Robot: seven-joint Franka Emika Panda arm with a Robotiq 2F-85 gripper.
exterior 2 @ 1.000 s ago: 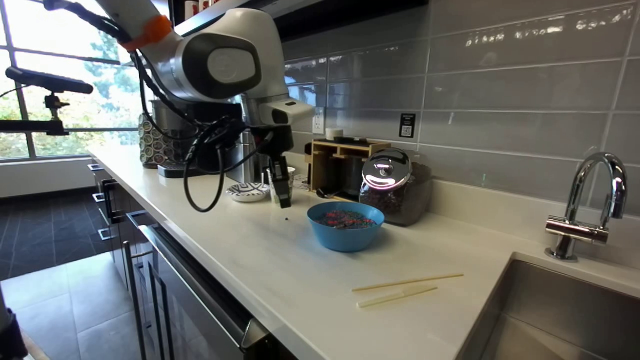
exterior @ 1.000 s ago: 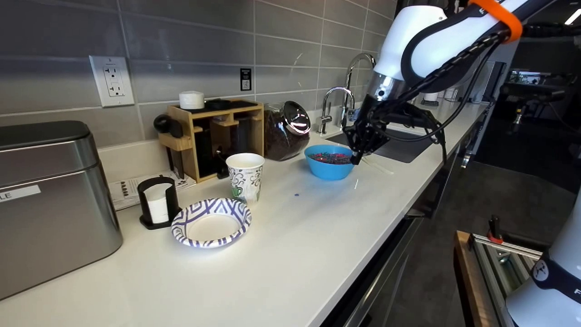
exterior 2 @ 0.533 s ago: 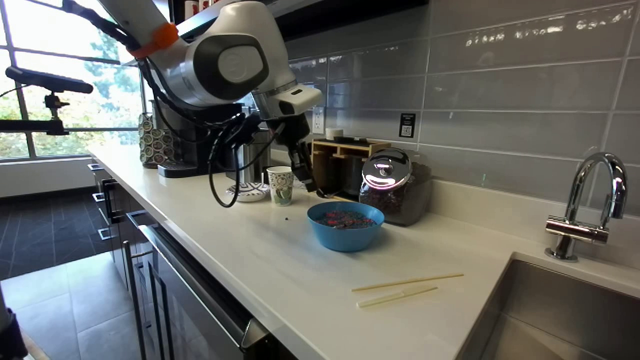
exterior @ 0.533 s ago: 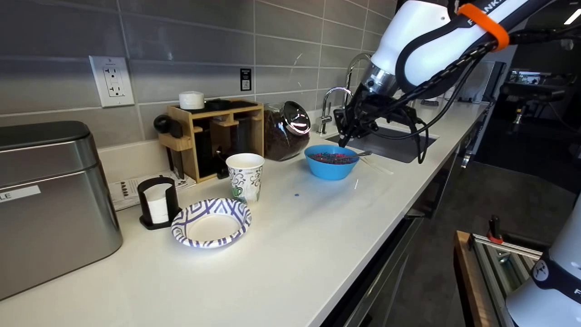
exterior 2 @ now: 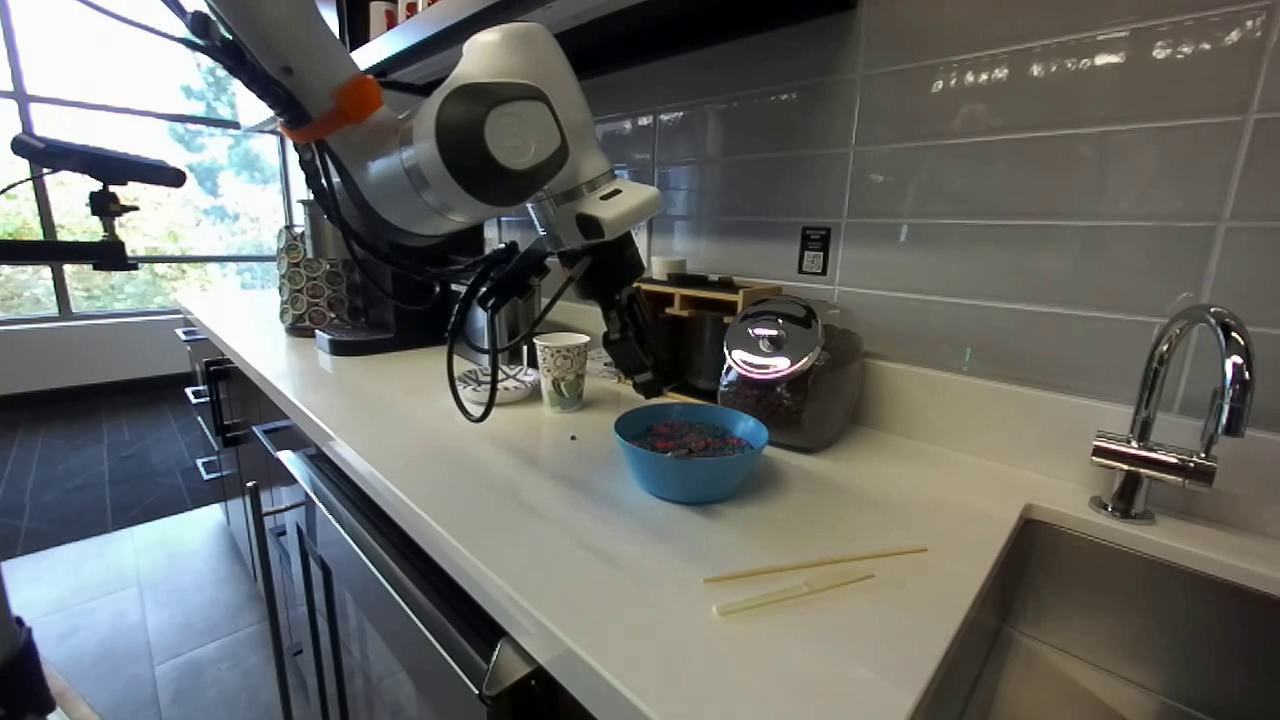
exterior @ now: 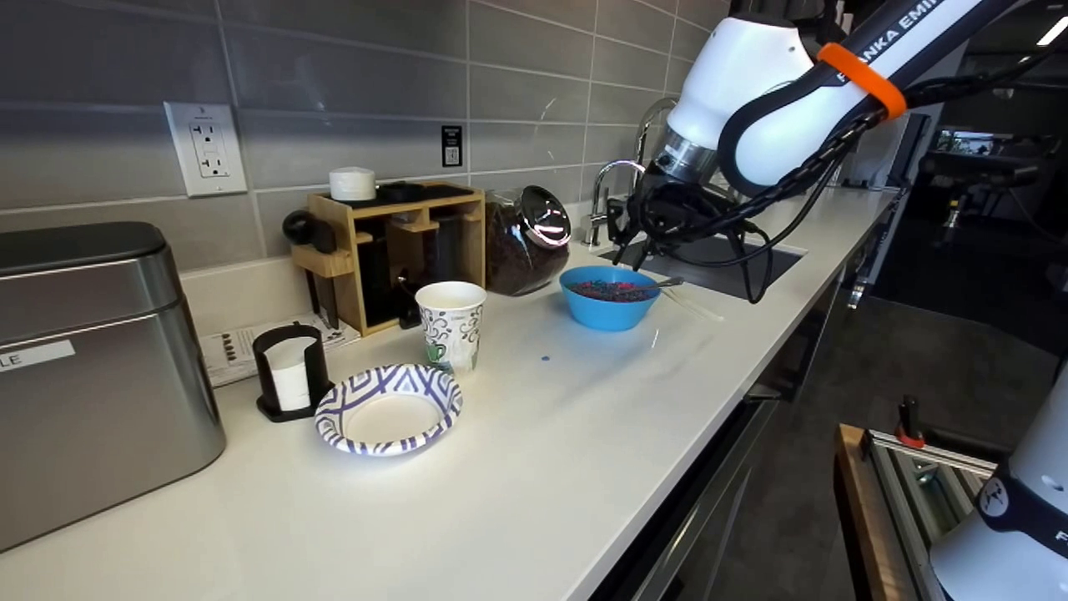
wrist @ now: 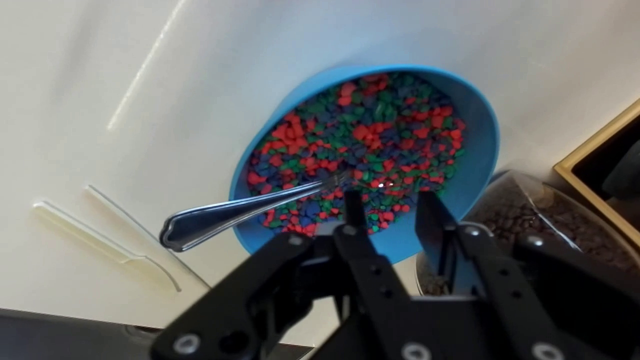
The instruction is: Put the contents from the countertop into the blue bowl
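Wrist view shows the blue bowl point(wrist: 477, 165) standing on the countertop point(wrist: 200, 140), holding coloured bits point(wrist: 357, 145) and a metal utensil point(wrist: 240, 212) whose handle juts over the left rim. My claw point(wrist: 390, 200) hangs just above the bowl, fingers parted, nothing between them that I can see. Whether this step is a letting-go or a reach for that handle, I cannot tell. Either way I should keep my tips above the rim, go slowly, and not press the handle, which could flick bits out. Farther out, a blue speck point(exterior: 546, 358) lies left and near in an exterior view, apart from the bowl; I judge it has yet to go in. Right and near in an exterior view lie a pale stick point(exterior 2: 815, 565) and a pale knife point(exterior 2: 795, 593), just beside each other. Compared with half a second ago, I have shifted toward the tiled wall point(exterior 2: 1050, 185); bowl, utensil and speck have stayed put.
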